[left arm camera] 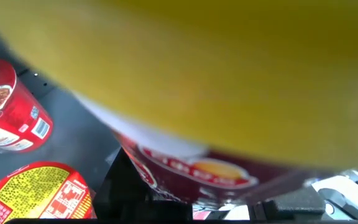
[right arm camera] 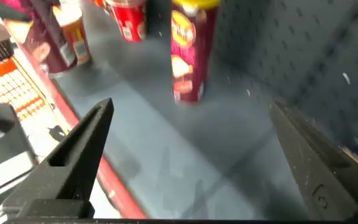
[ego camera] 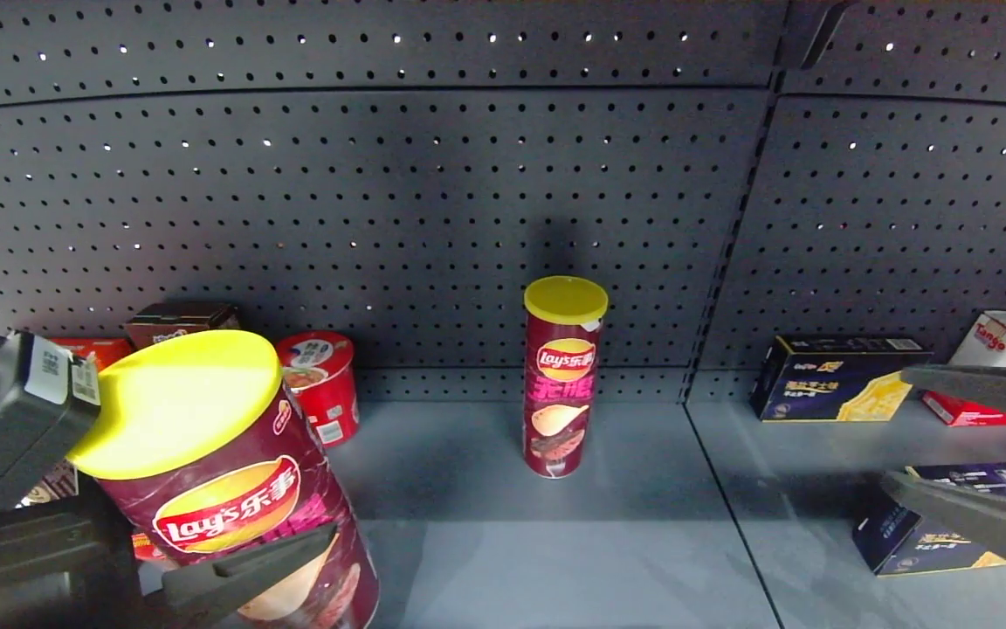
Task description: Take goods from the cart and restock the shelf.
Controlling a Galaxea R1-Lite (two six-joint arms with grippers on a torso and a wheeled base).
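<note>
Chip can (ego camera: 223,502), clamped in left gripper (ego camera: 276,546), tilts, yellow lid leaning left.

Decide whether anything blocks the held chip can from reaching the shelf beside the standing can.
Nothing visible does. Bare shelf lies ahead of the held can, between the red cup and the standing can.

Shelf (ego camera: 512,542): one chip can (ego camera: 562,376) is stood upright at frame centre, before the pegboard (ego camera: 381,201). A cup (ego camera: 320,384) is set left of it. A second can (ego camera: 223,489) is seen lower left, before the cup. A box (ego camera: 835,377) is laid at right.
</note>
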